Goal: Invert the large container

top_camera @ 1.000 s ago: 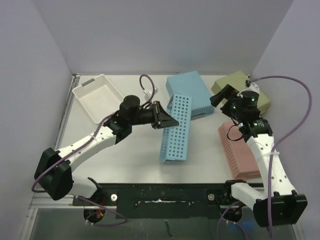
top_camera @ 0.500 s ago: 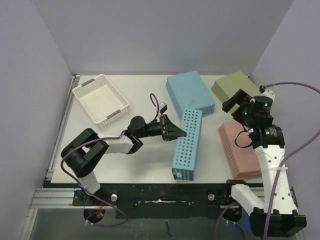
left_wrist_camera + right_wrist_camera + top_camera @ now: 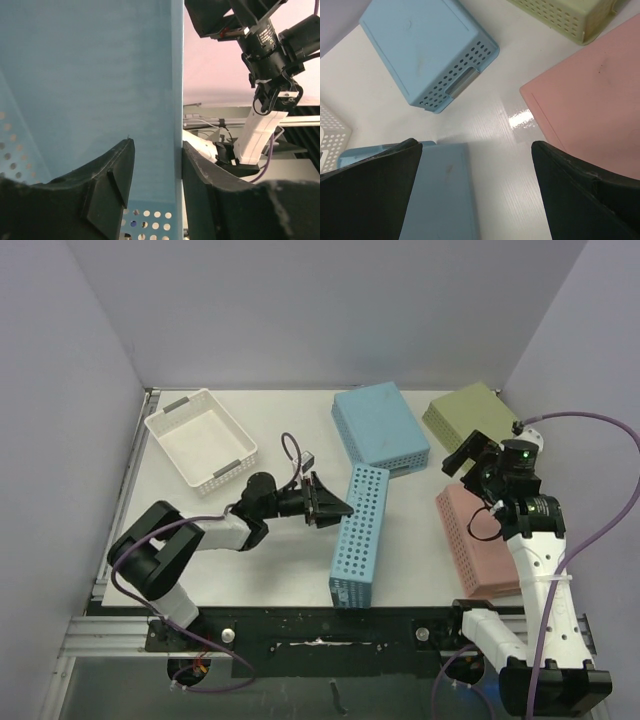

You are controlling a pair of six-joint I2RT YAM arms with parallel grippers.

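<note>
1. Your bench [image 3: 280,560] is white and glossy, closed in by pale lilac walls [image 3: 330,310].
2. You have 5 containers here: 2 blue, 1 olive, 1 pink and 1 white.
3. The long blue container [image 3: 360,525] sits mid-bench, tipped onto its side with a perforated wall facing up.
4. Your left gripper [image 3: 338,507] has its jaws opening around that container's wall.
5. Your right gripper [image 3: 475,150] hovers with its jaws spread wide and gripping nothing.
6. Behind lie the other blue container [image 3: 380,425] and the olive container [image 3: 470,410]; the pink container [image 3: 485,540] is right, and the white basket [image 3: 200,438] far left.
</note>
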